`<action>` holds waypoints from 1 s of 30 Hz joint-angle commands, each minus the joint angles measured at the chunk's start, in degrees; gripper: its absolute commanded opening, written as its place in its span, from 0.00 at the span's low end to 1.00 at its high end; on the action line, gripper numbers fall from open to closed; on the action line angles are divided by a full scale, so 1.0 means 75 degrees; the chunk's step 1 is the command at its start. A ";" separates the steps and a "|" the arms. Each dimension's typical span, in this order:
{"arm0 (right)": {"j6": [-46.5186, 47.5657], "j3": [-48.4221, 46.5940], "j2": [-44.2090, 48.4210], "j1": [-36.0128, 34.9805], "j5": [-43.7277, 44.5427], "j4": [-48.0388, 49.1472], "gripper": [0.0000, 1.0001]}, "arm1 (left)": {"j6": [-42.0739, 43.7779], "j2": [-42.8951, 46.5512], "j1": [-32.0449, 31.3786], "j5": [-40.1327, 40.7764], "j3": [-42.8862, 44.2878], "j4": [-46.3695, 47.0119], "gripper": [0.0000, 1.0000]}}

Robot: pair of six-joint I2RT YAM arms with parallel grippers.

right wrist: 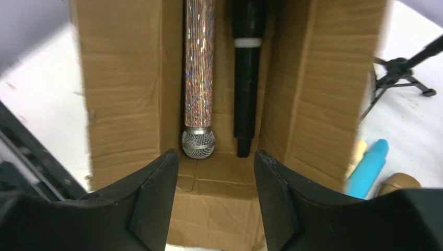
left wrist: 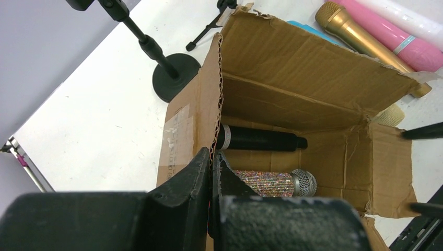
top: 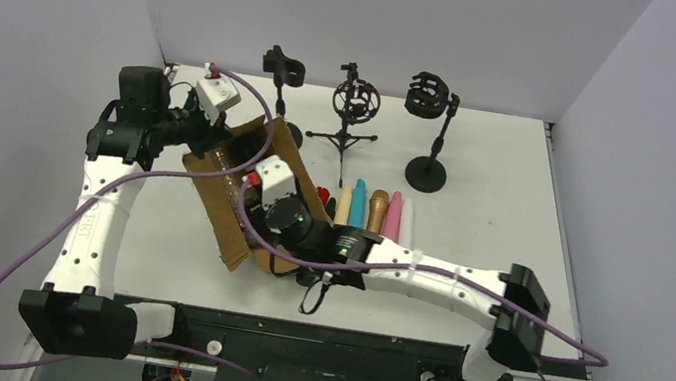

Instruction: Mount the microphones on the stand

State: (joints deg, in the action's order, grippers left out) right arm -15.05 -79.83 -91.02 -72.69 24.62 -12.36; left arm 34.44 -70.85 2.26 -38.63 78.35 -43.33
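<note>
Access to the cardboard box (right wrist: 120, 78): its tall side walls are confining entry to one narrow channel. The glittery silver microphone (right wrist: 199, 68) and the black microphone (right wrist: 246, 78) are lying side by side and taking up most of it. The right gripper (right wrist: 215, 157), fingers spread, is facing this opening. The left gripper (left wrist: 213, 157) is clamping one wall's edge — a round-based stand (left wrist: 175, 73) is crowding that wall's outer side.

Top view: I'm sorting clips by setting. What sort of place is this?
Probably a robot lab test cell, not a studio: plain grey walls box in a white table, two arms are mounted at its near edge, and mic stands are set out like props.
</note>
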 commanded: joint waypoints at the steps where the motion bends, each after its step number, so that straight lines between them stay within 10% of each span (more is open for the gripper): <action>1: 0.0889 -0.0485 -0.0992 0.0124 -0.0320 0.0607 0.50 | -0.0266 0.0275 -0.0067 -0.0582 0.0131 -0.0140 0.00; 30: 0.1059 -0.1788 -0.3974 0.1120 -0.1067 0.1854 0.47 | 0.0519 0.0057 -0.0079 -0.0982 0.0418 -0.0867 0.00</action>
State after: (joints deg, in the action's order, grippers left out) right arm -7.88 -90.13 -119.98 -64.20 16.05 -1.32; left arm 36.99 -70.04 2.22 -42.48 78.91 -47.33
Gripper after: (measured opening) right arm 0.467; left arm 0.007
